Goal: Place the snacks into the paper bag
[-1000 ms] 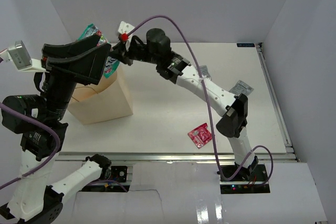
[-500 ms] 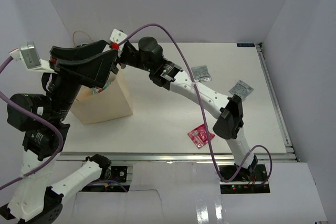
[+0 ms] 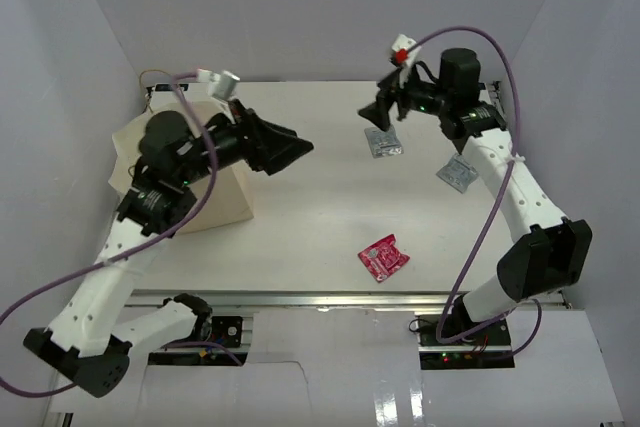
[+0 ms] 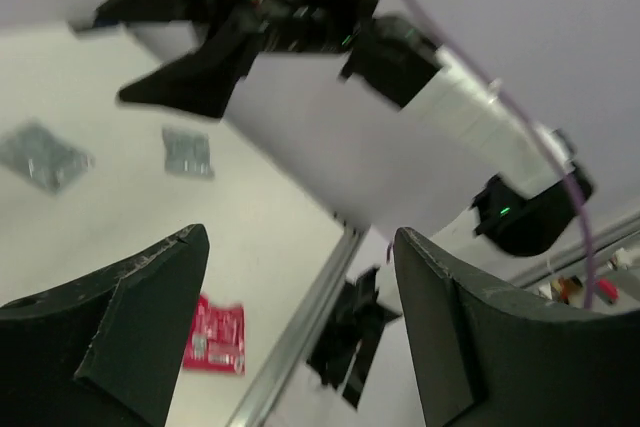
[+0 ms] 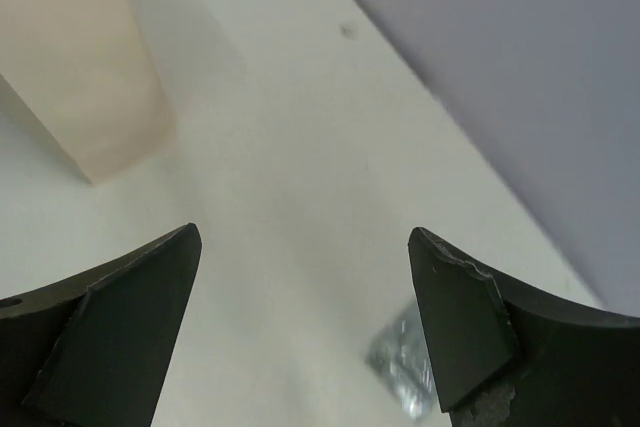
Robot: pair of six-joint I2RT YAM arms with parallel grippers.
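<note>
At the upper right of the overhead view, the right gripper (image 3: 386, 113) hangs over the bench (image 3: 300, 217). Its fingers are spread and empty, just up and left of a silver packet (image 3: 382, 142). From the right wrist, this silver packet (image 5: 405, 362) sits low in the frame beside the right-hand finger, with the bag (image 5: 85, 57) at the upper left. A second silver packet (image 3: 457, 172) lies to the lower right of the first, beside the right forearm. The red packet (image 3: 383, 256) lies at lower centre, well apart from both grippers.

The left gripper (image 3: 285, 147) is also spread and holds nothing. It points rightward, just right of the bag's top. The left arm rises from the lower left, elbow bent, and crosses in front of the bag. The right arm climbs from its base at the lower right and bends left at the wrist.
</note>
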